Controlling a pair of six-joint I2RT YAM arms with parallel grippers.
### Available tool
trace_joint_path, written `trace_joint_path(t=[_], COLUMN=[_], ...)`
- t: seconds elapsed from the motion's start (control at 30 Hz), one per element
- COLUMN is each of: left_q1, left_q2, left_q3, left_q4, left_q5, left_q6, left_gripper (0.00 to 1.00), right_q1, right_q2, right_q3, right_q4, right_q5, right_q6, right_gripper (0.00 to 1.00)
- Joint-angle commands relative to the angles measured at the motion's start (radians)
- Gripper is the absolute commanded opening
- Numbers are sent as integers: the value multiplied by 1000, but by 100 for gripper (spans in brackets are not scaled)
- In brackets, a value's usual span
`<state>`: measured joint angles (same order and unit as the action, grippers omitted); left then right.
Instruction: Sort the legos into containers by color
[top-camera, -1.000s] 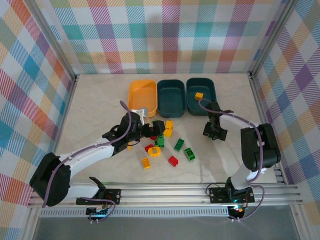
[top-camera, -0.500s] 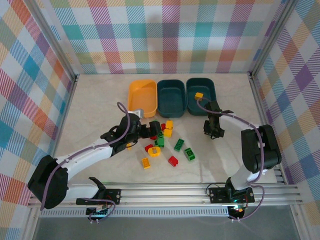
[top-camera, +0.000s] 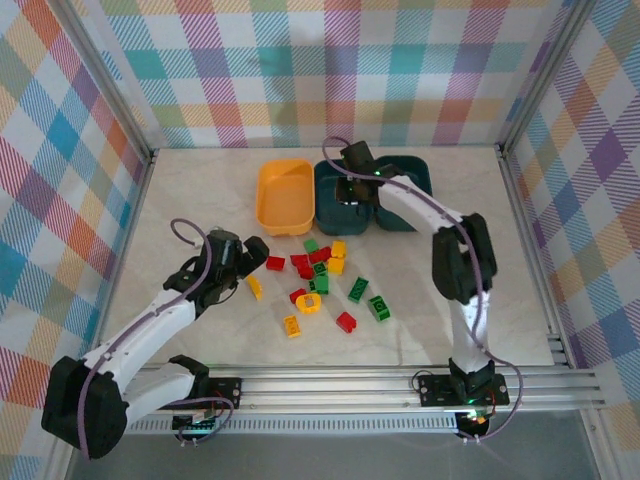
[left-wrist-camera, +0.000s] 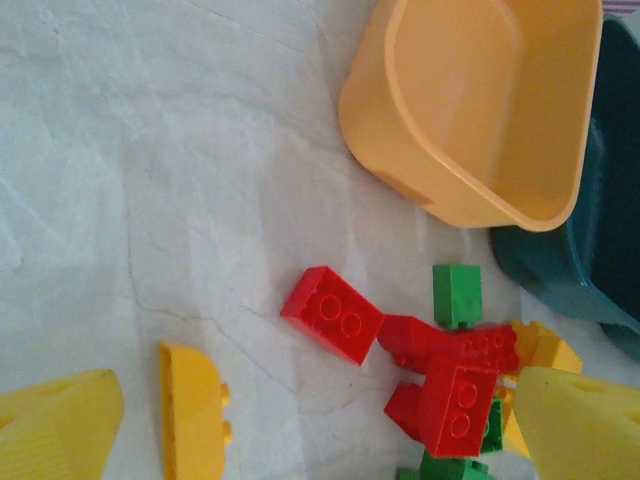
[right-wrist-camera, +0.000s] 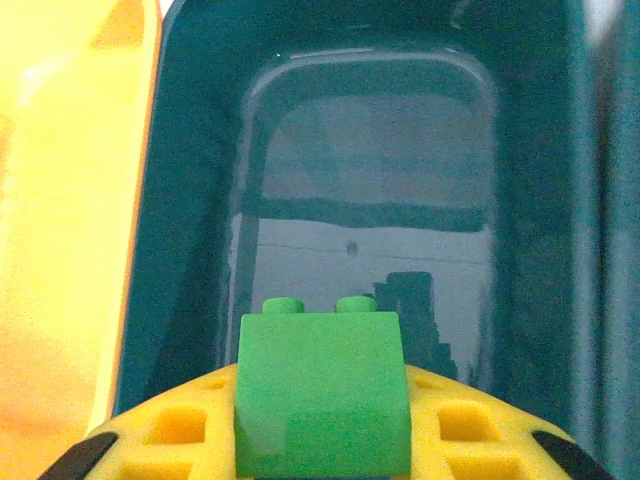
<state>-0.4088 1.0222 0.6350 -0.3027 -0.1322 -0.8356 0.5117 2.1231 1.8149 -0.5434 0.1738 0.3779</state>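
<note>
Swinging over from the right side of the table, the right gripper (top-camera: 350, 180) now hangs above the middle teal tub (top-camera: 328, 212), its fingers clenched on a green brick (right-wrist-camera: 322, 395) over the tub's bare floor. Green seems meant for this tub, so letting go looks like the next step. The left gripper (top-camera: 243, 258) has drawn back leftward from the pile (top-camera: 322, 272). Its fingers (left-wrist-camera: 60, 425) are spread and hold nothing, with a red brick (left-wrist-camera: 332, 312) and a yellow brick (left-wrist-camera: 192, 410) on the table below.
</note>
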Motion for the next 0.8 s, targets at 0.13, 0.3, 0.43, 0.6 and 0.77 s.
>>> trace_joint_path(t=[0.13, 0.3, 0.43, 0.6, 0.77], left_q1=[11, 12, 13, 12, 11], left_q2=[-74, -45, -2, 40, 91], left_q3=[-55, -40, -25, -26, -47], left_q4=[-84, -96, -112, -100, -58], left_q5=[81, 103, 101, 102, 108], left_q6=[22, 59, 61, 50, 36], left_gripper=[100, 100, 100, 99, 92], right_q1=[-9, -8, 0, 20, 53], right_q2=[244, 325, 282, 141, -156], right_q3=[326, 477, 462, 326, -80], right_q4=[-212, -312, -304, -248, -36], right_q5=[-2, 9, 30, 55, 71], right_q6=[-90, -89, -92, -97, -60], right_gripper=[20, 45, 53, 55, 55])
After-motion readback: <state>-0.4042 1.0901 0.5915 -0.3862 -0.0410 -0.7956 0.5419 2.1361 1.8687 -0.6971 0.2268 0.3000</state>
